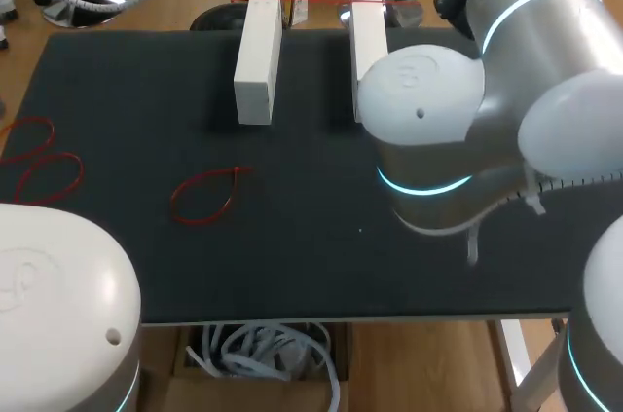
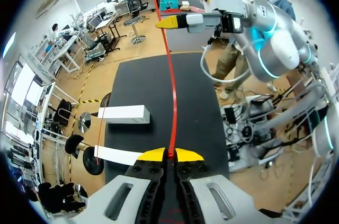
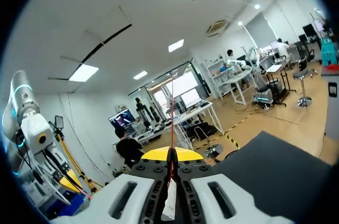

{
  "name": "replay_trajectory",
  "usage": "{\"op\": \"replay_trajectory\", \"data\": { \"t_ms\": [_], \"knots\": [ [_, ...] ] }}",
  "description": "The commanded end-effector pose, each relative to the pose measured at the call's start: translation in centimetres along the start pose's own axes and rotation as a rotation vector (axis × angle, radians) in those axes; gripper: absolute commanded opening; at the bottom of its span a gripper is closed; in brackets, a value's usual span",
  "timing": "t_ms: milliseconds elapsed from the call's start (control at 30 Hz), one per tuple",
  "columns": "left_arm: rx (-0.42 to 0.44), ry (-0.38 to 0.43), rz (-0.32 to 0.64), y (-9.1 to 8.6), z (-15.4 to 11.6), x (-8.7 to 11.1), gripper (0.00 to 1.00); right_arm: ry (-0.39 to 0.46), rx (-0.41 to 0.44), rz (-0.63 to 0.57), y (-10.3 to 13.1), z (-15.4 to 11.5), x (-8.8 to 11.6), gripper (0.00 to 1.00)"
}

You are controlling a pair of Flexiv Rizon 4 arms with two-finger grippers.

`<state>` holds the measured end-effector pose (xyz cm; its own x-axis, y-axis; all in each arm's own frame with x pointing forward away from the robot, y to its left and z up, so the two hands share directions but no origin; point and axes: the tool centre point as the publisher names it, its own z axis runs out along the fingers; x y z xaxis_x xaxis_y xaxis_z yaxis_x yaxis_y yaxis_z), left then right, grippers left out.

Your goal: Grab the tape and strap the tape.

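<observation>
The red tape (image 2: 172, 91) hangs slack, a curved line between the grippers. The left gripper (image 2: 169, 155) is clenched on one end, the strand pinched between its yellow tips. The right gripper (image 3: 172, 155) grasps the other end, fingers closed on it. Two white blocks (image 1: 258, 56) lie side by side at the far side of the table, with a thin red line (image 1: 321, 5) crossing their far ends. Loose red loops (image 1: 204, 196) lie nearer, one mid-table and more at the left edge.
</observation>
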<state>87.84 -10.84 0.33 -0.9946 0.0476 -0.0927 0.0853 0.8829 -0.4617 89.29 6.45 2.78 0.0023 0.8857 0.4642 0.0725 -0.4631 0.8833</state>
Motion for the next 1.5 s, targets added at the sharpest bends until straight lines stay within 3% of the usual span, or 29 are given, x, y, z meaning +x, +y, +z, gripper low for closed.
{"op": "replay_trajectory", "data": {
  "t_ms": [33,233,1333,1500],
  "knots": [
    [-0.004,0.001,-0.002,0.0,-0.1,0.0,0.0,0.128,0.074,-0.817,0.8,-0.2,0.8,0.0],
    [-0.004,0.001,-0.002,0.0,-0.1,0.0,0.0,0.172,0.088,-0.957,0.5,-0.3,0.7,0.0],
    [-0.004,0.001,-0.002,0.0,-0.1,0.0,0.0,0.19,0.114,-0.958,0.3,-0.3,0.6,0.0],
    [-0.004,0.001,-0.002,0.0,-0.1,0.0,0.0,0.132,0.155,-1.119,-0.7,0.4,2.1,0.0]
  ]
}}
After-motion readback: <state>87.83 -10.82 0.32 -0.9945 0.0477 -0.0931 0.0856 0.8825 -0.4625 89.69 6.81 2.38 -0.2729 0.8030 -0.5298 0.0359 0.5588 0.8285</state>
